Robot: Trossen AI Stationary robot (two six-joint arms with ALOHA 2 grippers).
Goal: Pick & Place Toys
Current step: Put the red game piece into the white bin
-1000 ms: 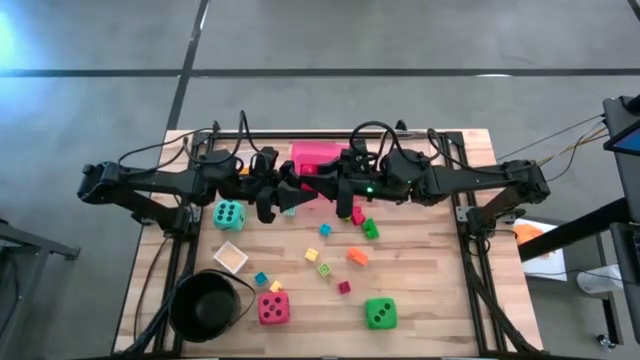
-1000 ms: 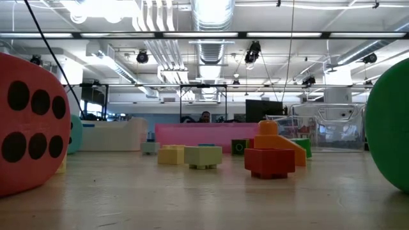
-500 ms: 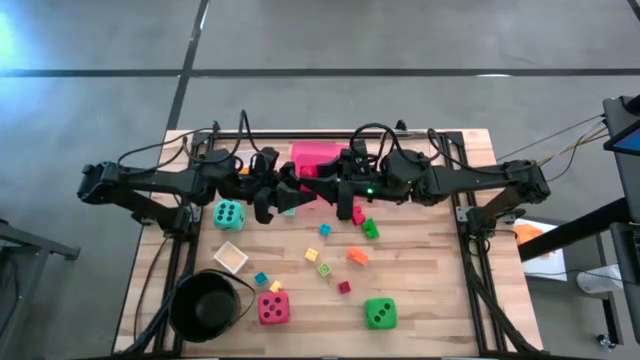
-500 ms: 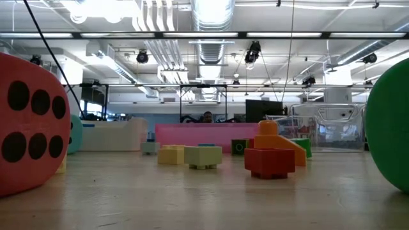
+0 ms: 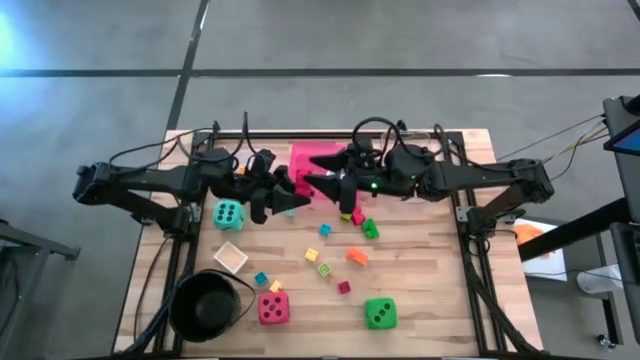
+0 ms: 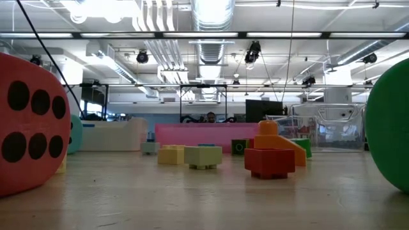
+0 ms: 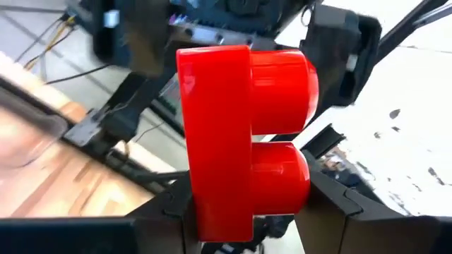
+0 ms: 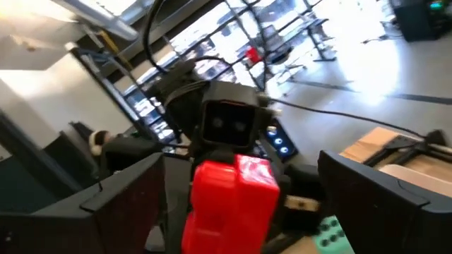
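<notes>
Gripping a red block (image 7: 244, 137) between its fingers above the table's back middle, the left gripper (image 5: 291, 203) faces the right gripper (image 5: 322, 172). The right gripper's fingers stand spread wide apart, holding nothing, beside the pink tray (image 5: 312, 152).

Two matte-black jointed arms trailing looped black cables, a green light, seemingly an indicator, glowing on the right arm (image 5: 372, 186).

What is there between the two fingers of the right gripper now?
A red block, held by the left gripper. The right gripper stands open around it without touching. The right wrist view shows this.
</notes>
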